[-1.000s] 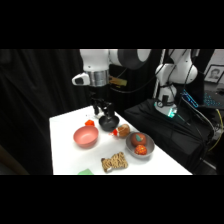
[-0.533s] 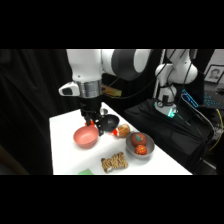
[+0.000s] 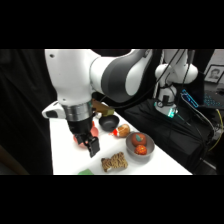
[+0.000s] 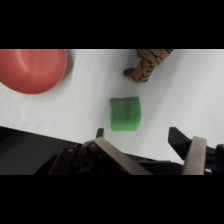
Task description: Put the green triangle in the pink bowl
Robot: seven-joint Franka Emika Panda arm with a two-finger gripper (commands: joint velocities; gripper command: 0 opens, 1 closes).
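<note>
The small flat bright-green block (image 4: 125,114) looks light and rigid, best pinched across its opposite sides by the spread, empty gripper (image 4: 147,145) above it.

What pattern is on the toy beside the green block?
Orange-brown with dark stripes, like a tiger; the wrist view shows it best, just past the green block.

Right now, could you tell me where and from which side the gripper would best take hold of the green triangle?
Probably from straight above, closing on its two long opposite sides. In the wrist view the green triangle lies flat on the white table, clear all round: the pink bowl and the striped toy sit apart from it. The gripper is open and hangs just short of it.
</note>
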